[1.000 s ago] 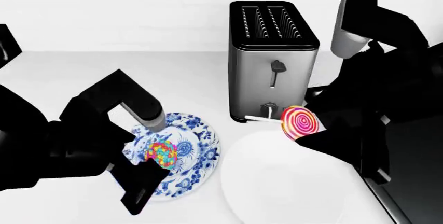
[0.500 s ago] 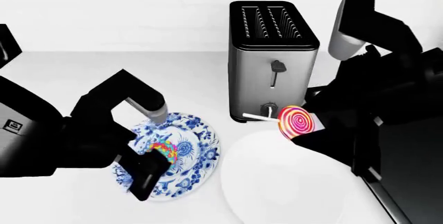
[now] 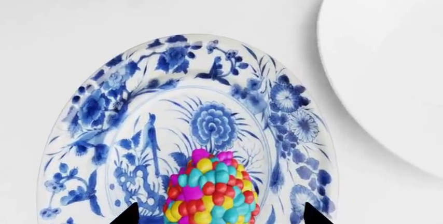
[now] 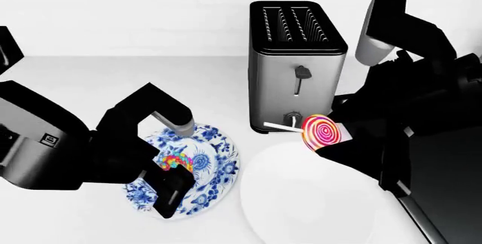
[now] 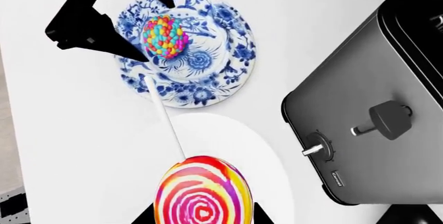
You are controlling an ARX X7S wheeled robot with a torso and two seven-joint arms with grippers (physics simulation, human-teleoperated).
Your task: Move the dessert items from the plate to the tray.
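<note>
The candy-bead ball (image 4: 176, 160) lies on the blue patterned plate (image 4: 218, 156). My left gripper (image 4: 175, 171) is open, one finger on each side of the ball (image 3: 211, 195), with a gap on both sides. In the right wrist view its black fingers (image 5: 104, 29) flank the ball (image 5: 165, 36). My right gripper (image 4: 331, 142) is shut on the swirl lollipop (image 4: 321, 132) and holds it in the air over the white plate's far edge, the stick (image 5: 166, 120) pointing towards the blue plate (image 5: 215, 79). The black tray (image 4: 452, 221) shows at the lower right.
A silver toaster (image 4: 297, 63) stands behind both plates, close to the lollipop. A large plain white plate (image 4: 301, 204) lies between the blue plate and the tray. My right arm's black links hang over the tray's far side.
My left arm has moved right and brought its open fingers in round the candy ball. The lollipop in my right gripper has shifted slightly left.
</note>
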